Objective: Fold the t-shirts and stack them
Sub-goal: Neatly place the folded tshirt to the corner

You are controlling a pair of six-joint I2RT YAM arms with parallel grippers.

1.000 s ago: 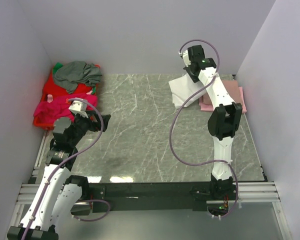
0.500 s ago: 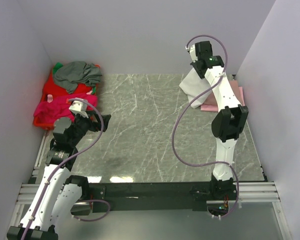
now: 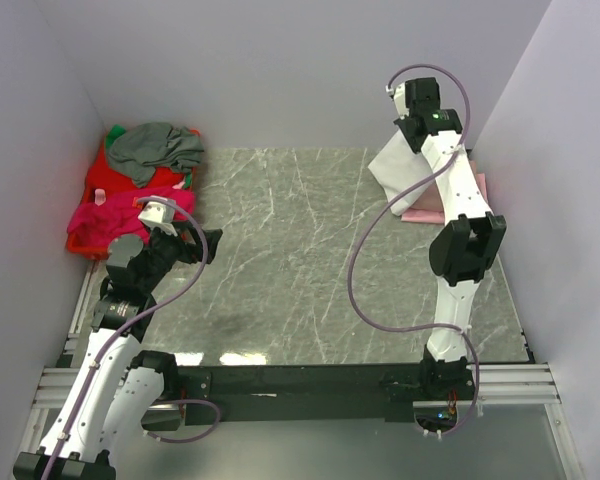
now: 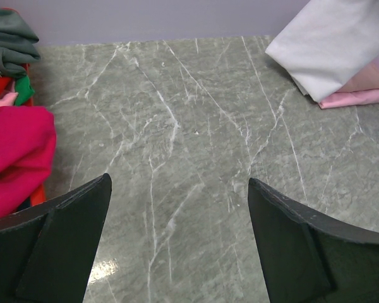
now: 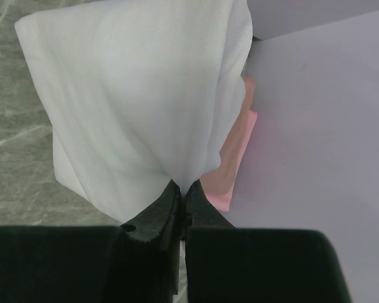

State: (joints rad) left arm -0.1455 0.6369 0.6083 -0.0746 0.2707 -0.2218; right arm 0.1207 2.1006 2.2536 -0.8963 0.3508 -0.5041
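Observation:
My right gripper (image 3: pixel 412 135) (image 5: pixel 182 187) is shut on the folded white t-shirt (image 3: pixel 395 175) (image 5: pixel 139 107), holding it up at the far right of the table, over the folded pale pink t-shirts (image 3: pixel 477 190) (image 5: pixel 235 158) by the right wall. The white shirt (image 4: pixel 328 47) and the pink stack (image 4: pixel 360 95) also show in the left wrist view. My left gripper (image 3: pixel 208 245) (image 4: pixel 180 208) is open and empty over the table's left side. A grey t-shirt (image 3: pixel 155 148), a magenta one (image 3: pixel 105 215) (image 4: pixel 12 158) and a bit of green (image 4: pixel 24 90) lie in the red basket (image 3: pixel 100 178).
The marble table (image 3: pixel 290 260) has walls at the back and on both sides. The red basket stands at the far left edge. A black rail runs along the near edge.
My right gripper has carried the white t-shirt to the right and farther back, a little further over the pink stack. The left arm has not moved.

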